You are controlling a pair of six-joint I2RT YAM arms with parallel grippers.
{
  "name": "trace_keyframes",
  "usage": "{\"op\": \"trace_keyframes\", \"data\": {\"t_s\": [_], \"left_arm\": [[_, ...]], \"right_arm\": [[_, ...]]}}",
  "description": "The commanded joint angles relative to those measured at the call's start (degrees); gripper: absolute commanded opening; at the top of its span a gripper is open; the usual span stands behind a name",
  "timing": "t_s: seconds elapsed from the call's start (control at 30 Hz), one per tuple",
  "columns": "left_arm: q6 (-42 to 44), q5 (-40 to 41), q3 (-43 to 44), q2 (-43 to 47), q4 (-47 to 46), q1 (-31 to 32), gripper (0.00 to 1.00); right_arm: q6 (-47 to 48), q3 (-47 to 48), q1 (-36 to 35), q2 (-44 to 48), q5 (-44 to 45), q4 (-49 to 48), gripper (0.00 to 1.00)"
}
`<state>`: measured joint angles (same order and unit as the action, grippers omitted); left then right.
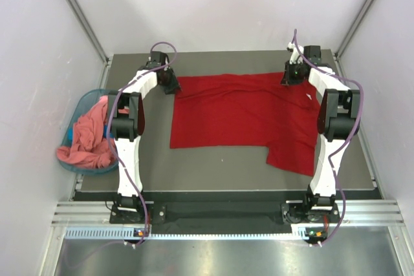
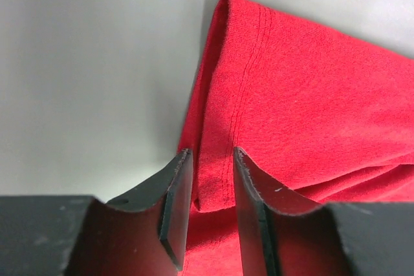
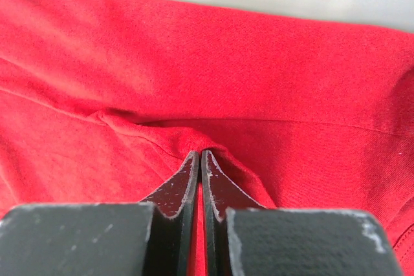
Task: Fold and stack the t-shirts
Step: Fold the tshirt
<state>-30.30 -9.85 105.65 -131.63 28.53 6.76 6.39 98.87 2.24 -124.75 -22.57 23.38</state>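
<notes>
The deep red t-shirt [image 1: 239, 111] lies spread flat on the grey table, with a small white label [image 1: 309, 97] near its right side. My left gripper [image 1: 169, 83] is at the shirt's far left corner. In the left wrist view it [image 2: 212, 159] is open, and its jaws straddle the stitched hem of the shirt [image 2: 310, 95]. My right gripper [image 1: 289, 77] is at the far right edge. In the right wrist view it [image 3: 200, 156] is shut on a pinched ridge of the red cloth [image 3: 194, 63]. The salmon-pink t-shirt [image 1: 87, 137] lies crumpled in the basket.
The teal plastic basket [image 1: 81, 105] stands off the table's left edge, beside the left arm. White walls with metal rails close in the back and both sides. The table's near edge [image 1: 226, 189] runs in front of the arm bases.
</notes>
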Motion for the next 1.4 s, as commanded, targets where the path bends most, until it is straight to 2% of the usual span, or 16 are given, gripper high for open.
{"op": "trace_keyframes", "data": {"t_s": [0.0, 0.2, 0.27, 0.3, 0.33, 0.43, 0.6, 0.93, 1.07, 1.2, 1.37], "left_arm": [[-0.1, -1.4, -0.7, 2.7, -0.2, 0.0, 0.35], [-0.1, -1.1, -0.6, 2.5, 0.6, 0.4, 0.30], [-0.1, -1.2, -0.6, 2.3, 0.6, 0.4, 0.25], [-0.1, -1.3, -0.4, 2.2, 0.8, 0.4, 0.22], [0.0, -1.4, -0.2, 1.9, 0.9, 0.4, 0.13], [-0.1, -1.0, 2.2, 0.8, 2.2, 0.4, 0.01], [-1.1, 0.6, 12.3, -1.5, 5.7, 0.3, 0.00], [-2.8, -0.3, 20.6, -4.2, 5.5, -1.8, 0.00], [-2.7, -6.2, 20.5, -3.9, -1.1, -2.7, 0.00], [-6.8, -12.7, 20.0, -4.8, -15.4, -3.4, 0.00], [-10.2, -13.8, 19.9, -7.3, -27.9, -3.5, 0.00]], "right_arm": [[0.1, -0.3, -0.6, 3.3, 0.1, -2.6, 0.00], [-0.2, -0.3, -0.6, 3.1, 0.3, -2.6, 0.00], [-0.2, -0.2, -0.6, 3.1, 0.3, -2.7, 0.00], [-0.3, -0.2, -0.6, 3.1, 0.3, -2.9, 0.00], [-0.6, -0.1, -0.6, 3.2, 0.3, -2.9, 0.00], [-1.6, 1.2, -0.7, 3.1, 0.4, -3.1, 0.00], [-4.4, 5.5, -0.7, 3.0, 1.1, -4.1, 0.00], [-4.8, 6.2, -0.6, 6.3, 3.9, -8.4, 0.00], [-4.0, 6.7, -0.7, 7.3, 5.3, -9.4, 0.00], [-4.3, 7.5, -0.6, 7.5, 7.4, -14.0, 0.00], [-4.3, 7.7, -0.4, 6.1, 9.3, -22.1, 0.00]]}}
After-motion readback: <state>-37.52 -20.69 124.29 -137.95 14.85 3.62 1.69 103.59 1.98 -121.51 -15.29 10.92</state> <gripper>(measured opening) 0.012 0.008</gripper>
